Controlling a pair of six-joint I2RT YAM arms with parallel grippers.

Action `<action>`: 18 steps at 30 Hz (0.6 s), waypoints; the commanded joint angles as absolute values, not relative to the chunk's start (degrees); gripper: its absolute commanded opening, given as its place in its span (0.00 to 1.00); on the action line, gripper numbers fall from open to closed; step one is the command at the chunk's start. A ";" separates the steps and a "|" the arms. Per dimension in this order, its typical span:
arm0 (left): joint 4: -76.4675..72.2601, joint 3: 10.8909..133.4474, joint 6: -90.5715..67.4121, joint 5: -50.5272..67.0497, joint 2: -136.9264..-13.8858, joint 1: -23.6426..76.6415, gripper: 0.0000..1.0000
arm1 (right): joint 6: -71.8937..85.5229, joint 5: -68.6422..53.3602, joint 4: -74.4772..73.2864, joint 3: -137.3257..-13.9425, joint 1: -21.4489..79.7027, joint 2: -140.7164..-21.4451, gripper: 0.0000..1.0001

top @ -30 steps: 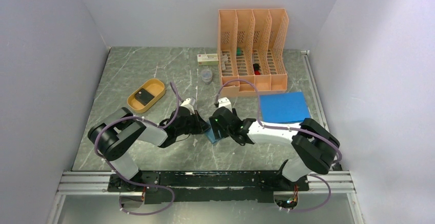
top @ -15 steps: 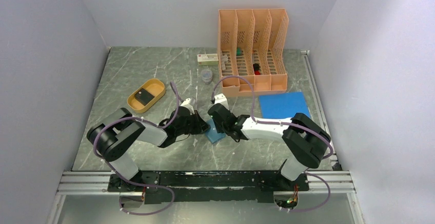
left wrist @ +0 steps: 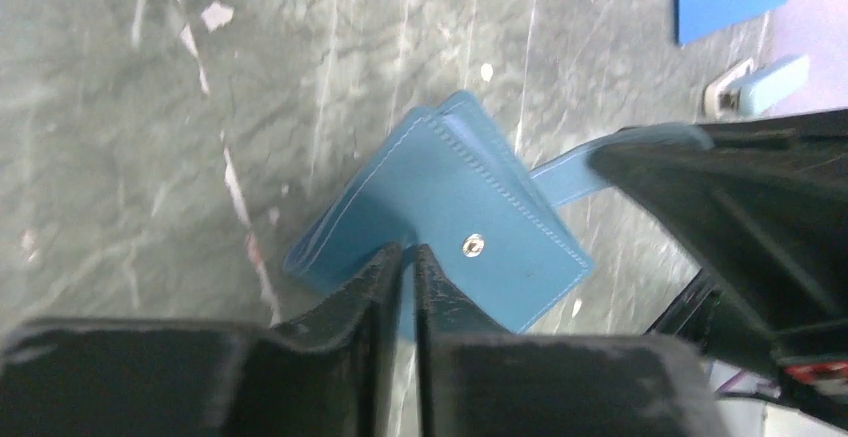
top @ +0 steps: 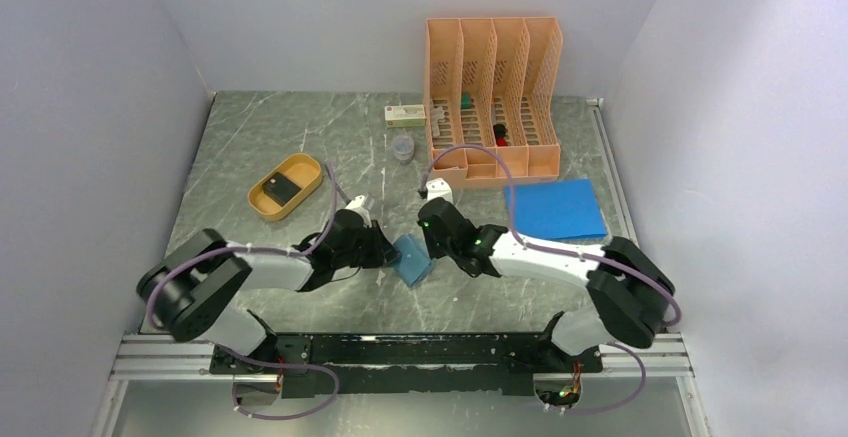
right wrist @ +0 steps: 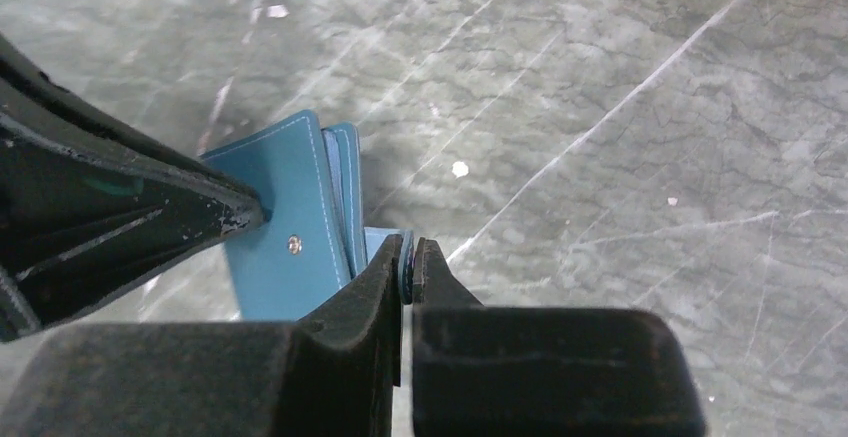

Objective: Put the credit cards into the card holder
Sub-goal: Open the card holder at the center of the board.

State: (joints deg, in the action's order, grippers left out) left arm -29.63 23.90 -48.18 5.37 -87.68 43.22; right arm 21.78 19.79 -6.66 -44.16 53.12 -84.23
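Note:
The teal card holder [top: 411, 259] lies folded on the marble table between my two grippers. Its snap stud [left wrist: 472, 245] faces up. My left gripper [left wrist: 408, 253] is shut on the near edge of its cover. My right gripper [right wrist: 408, 257] is shut on its snap tab [left wrist: 562, 179], which stretches out from the far edge. In the top view the left gripper [top: 384, 252] is at the holder's left and the right gripper [top: 432, 248] at its right. One dark credit card [top: 283, 188] lies in the orange oval tray [top: 262, 200], far from both grippers.
An orange file rack [top: 492, 97] stands at the back. A flat bright-blue sheet [top: 555, 207] lies behind the right arm. A small white box [top: 405, 114] and a clear cup [top: 402, 147] sit left of the rack. Walls close in both sides.
My right gripper has gone from open to shut on the snap tab. The left arm has shifted slightly left. More of the card holder shows between the grippers.

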 commanded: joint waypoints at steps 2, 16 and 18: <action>-11.15 20.25 -45.10 5.62 -78.58 43.28 0.37 | 21.37 16.10 -10.49 -41.76 52.90 -75.14 0.00; -19.82 15.21 -52.68 11.67 -63.81 43.32 0.97 | 28.15 9.06 -7.13 -40.45 56.93 -70.82 0.00; -21.22 14.46 -53.13 11.98 -63.89 43.33 0.97 | 28.89 8.88 -6.44 -40.53 57.63 -71.35 0.00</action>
